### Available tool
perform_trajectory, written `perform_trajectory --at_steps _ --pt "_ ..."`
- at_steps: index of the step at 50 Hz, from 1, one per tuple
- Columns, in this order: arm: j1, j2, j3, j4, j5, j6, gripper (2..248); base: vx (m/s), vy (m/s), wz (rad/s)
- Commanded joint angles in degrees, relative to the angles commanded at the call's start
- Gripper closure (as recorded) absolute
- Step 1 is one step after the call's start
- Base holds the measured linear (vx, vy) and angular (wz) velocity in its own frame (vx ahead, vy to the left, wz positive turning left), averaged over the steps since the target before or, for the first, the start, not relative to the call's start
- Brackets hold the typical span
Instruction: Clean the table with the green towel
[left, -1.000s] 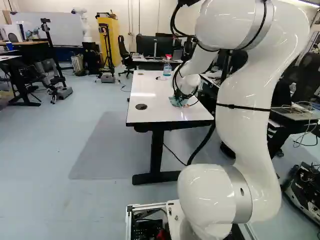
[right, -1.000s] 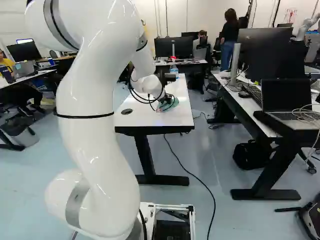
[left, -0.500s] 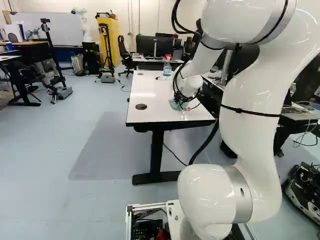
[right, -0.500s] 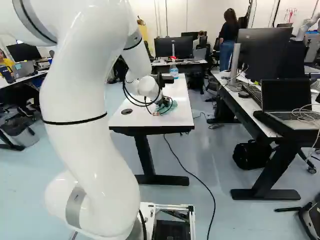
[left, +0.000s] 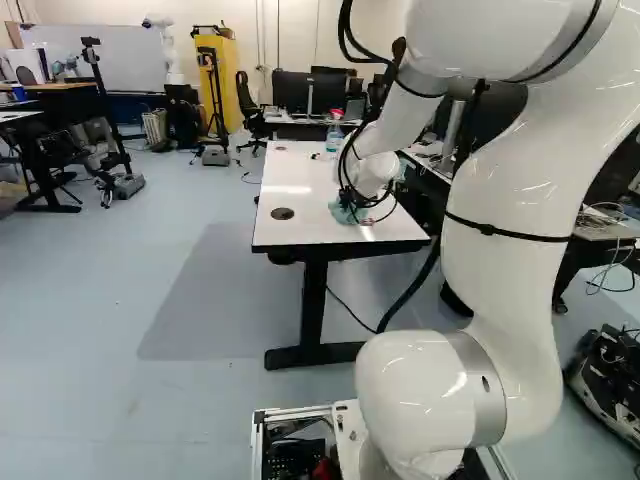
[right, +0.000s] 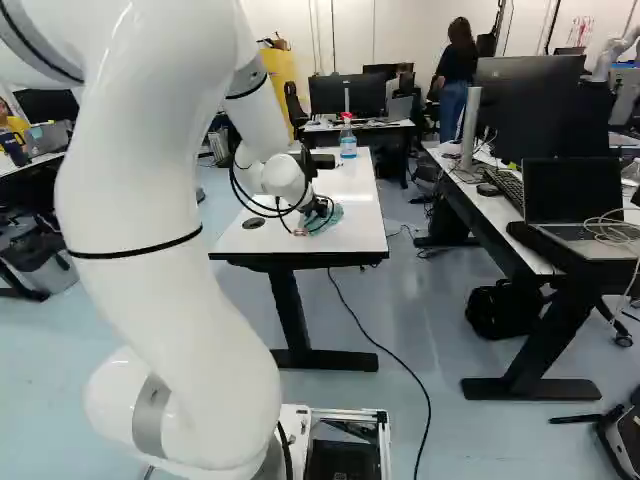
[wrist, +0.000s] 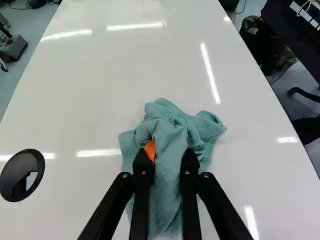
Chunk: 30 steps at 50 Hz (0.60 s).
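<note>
Over the white table (right: 358, 190), the white arm (right: 150, 230) reaches down; a whiteboard (left: 110, 62) shows in the left base view alone. Only the wrist view shows clearly how the gripper (right: 313, 207) grips the bunched green towel (wrist: 168, 155), jaws kept slightly apart by cloth, on the tabletop. Beyond stands a spray bottle (right: 348, 143); nearby, a round black fitting (wrist: 10, 176).

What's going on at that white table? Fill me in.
A white robot arm with a black two-finger gripper appears to be wiping down the long white table. The gripper is closed on a gathered fold of a green cloth towel, which sits bunched against the tabletop. A clear spray bottle with a red top stands farther along the table, untouched by the arm.
</note>
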Motion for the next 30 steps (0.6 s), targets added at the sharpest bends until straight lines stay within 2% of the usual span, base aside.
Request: perform_trajectory --at_steps 19,30 --pt "0.02 2.23 0.57 0.0 -0.46 0.0 187 0.0 0.0 0.0" --pt "0.26 5.8 2.94 0.0 -2.7 0.0 187 0.0 0.0 0.0"
